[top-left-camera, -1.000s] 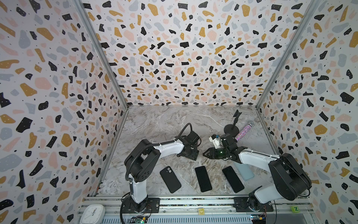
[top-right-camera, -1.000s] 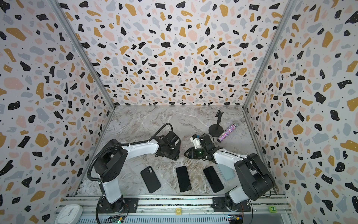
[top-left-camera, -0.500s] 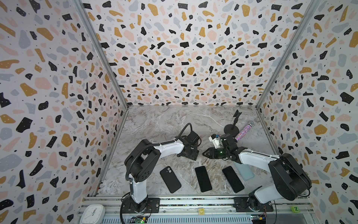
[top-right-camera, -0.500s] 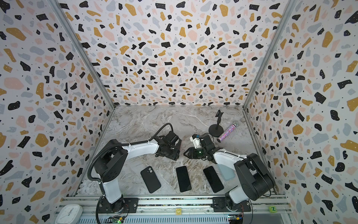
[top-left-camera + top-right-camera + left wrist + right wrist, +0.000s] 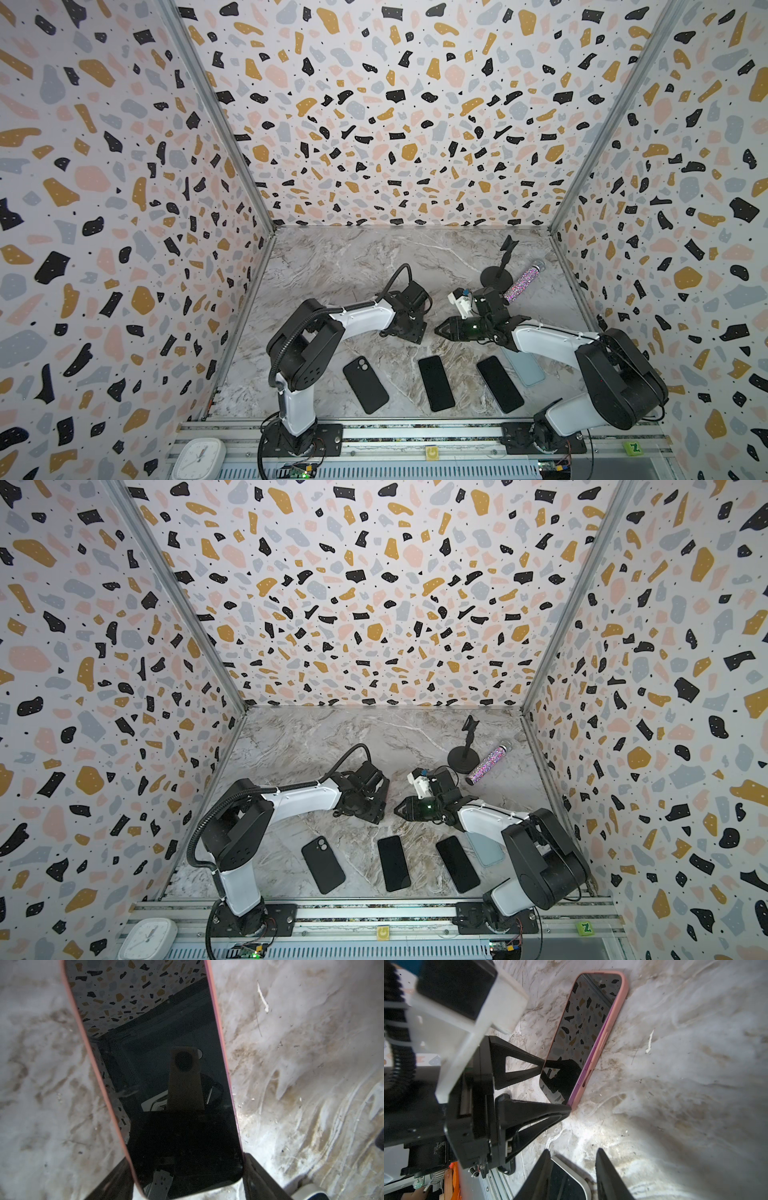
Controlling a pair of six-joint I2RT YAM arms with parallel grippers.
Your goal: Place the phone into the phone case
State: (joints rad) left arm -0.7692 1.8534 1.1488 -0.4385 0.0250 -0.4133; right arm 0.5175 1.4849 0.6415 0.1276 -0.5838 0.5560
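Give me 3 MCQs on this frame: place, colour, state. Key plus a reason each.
1. The glitter tube lies: A) beside the black stand B) in the front row of phones C) in a gripper.
2. The case on the phone held by the left gripper is: A) blue B) pink C) black.
3. The right gripper is: A) holding a case B) holding the stand C) empty.
Key: 1A, it lies by the stand's base; 2B, pink rim in both wrist views; 3C, it grips nothing.

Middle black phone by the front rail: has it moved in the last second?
No. The middle black phone keeps the same spot and angle against the front rail.
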